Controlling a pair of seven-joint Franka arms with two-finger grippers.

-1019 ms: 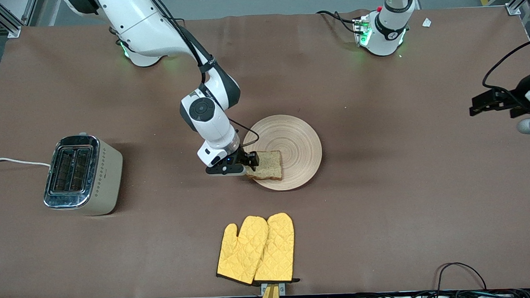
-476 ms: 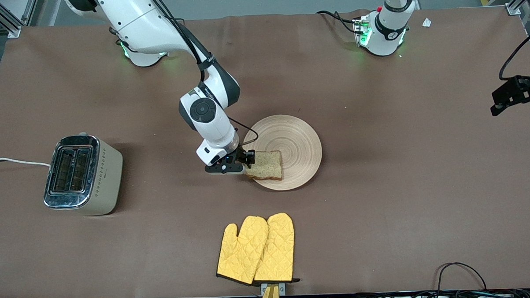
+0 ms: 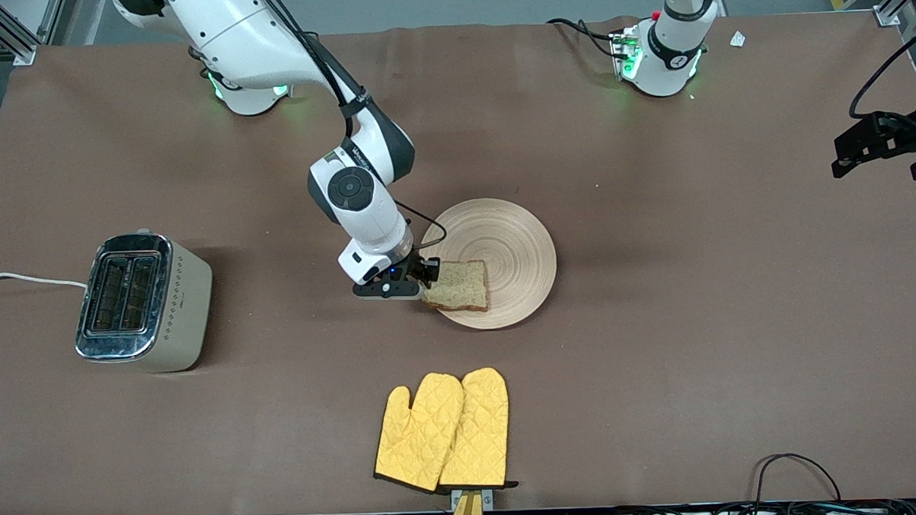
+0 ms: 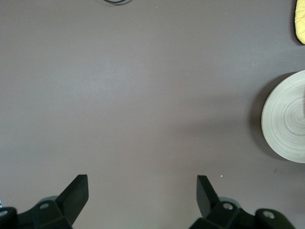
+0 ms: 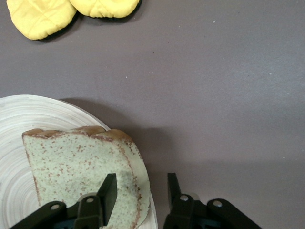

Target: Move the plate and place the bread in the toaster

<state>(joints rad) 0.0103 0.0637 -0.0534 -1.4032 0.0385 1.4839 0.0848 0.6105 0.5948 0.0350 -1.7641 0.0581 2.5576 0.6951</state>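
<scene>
A: Right wrist view: right tool (image 5: 138, 191) straddles the bread (image 5: 81, 162) edge on the plate (image 5: 28, 114), fingers not yet clamped.
B: Left tool (image 4: 142, 191) waits, spread wide. A thin bite could tear the crust.

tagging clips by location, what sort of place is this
Most likely a robotics lab bench staged as a kitchen scene. Two robot arms are mounted on a brown-covered table, with loose cables along its edge. The kitchen props are a toaster, bread on a wooden plate, and yellow oven mitts.
</scene>
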